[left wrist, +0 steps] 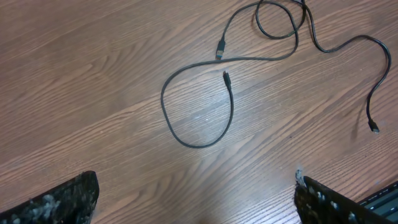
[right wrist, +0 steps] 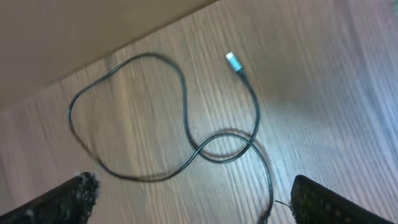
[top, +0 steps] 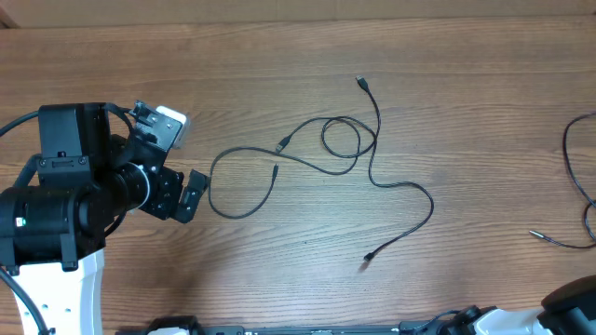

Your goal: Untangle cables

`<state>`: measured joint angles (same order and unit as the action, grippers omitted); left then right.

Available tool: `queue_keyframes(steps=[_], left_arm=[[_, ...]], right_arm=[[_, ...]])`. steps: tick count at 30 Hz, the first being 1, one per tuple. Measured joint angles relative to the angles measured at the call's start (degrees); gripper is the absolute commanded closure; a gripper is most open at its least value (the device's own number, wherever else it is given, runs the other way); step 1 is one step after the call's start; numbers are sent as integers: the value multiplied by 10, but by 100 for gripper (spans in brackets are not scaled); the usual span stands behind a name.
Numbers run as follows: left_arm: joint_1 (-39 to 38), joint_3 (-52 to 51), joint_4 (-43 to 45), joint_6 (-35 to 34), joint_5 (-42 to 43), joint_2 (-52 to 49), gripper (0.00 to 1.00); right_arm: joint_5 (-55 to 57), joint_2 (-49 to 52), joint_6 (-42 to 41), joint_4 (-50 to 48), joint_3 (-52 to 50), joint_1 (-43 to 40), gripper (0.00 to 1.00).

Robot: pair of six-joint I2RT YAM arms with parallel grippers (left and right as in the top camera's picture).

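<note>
Two thin black cables (top: 372,177) lie crossed mid-table, one coiled in a small ring (top: 341,137), the other curving into a wide loop (top: 212,191) toward my left arm. My left gripper (top: 179,160) stands open just left of that loop, holding nothing. In the left wrist view the loop (left wrist: 199,145) lies ahead of the gripper (left wrist: 196,199), apart from both fingertips. A third cable (top: 570,149) lies at the right edge. In the blurred right wrist view this cable (right wrist: 186,115), with a silvery tip (right wrist: 232,60), lies under my open right gripper (right wrist: 193,202), one strand close to the right finger (right wrist: 329,200).
The table's far edge (right wrist: 124,43) runs well behind the right-hand cable. The forearm and wrist of my left arm (top: 56,214) fill the left side. Part of the right arm (top: 570,302) shows at the bottom right corner.
</note>
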<state>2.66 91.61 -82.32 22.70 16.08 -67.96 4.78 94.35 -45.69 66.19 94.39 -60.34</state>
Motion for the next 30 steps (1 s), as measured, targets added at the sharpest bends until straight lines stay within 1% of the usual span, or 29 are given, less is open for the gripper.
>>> queue_keyframes(steps=[5, 8, 12, 16, 18, 22, 25, 30], left_arm=[[0, 0, 0, 0, 0, 0, 0], [0, 0, 0, 0, 0, 0, 0], [0, 0, 0, 0, 0, 0, 0], [0, 0, 0, 0, 0, 0, 0], [0, 0, 0, 0, 0, 0, 0], [0, 0, 0, 0, 0, 0, 0], [0, 0, 0, 0, 0, 0, 0], [0, 0, 0, 0, 0, 0, 0]], right_arm=[[-75, 0, 68, 2, 0, 15, 0], [-101, 0, 109, 2, 0, 61, 0], [-116, 1, 180, -3, 0, 173, 0], [-121, 30, 262, -18, 0, 287, 0], [-123, 50, 297, -16, 0, 322, 0], [-165, 123, 442, 14, -3, 430, 0], [-176, 139, 485, 23, -3, 482, 0], [-181, 153, 530, 51, -3, 539, 0]])
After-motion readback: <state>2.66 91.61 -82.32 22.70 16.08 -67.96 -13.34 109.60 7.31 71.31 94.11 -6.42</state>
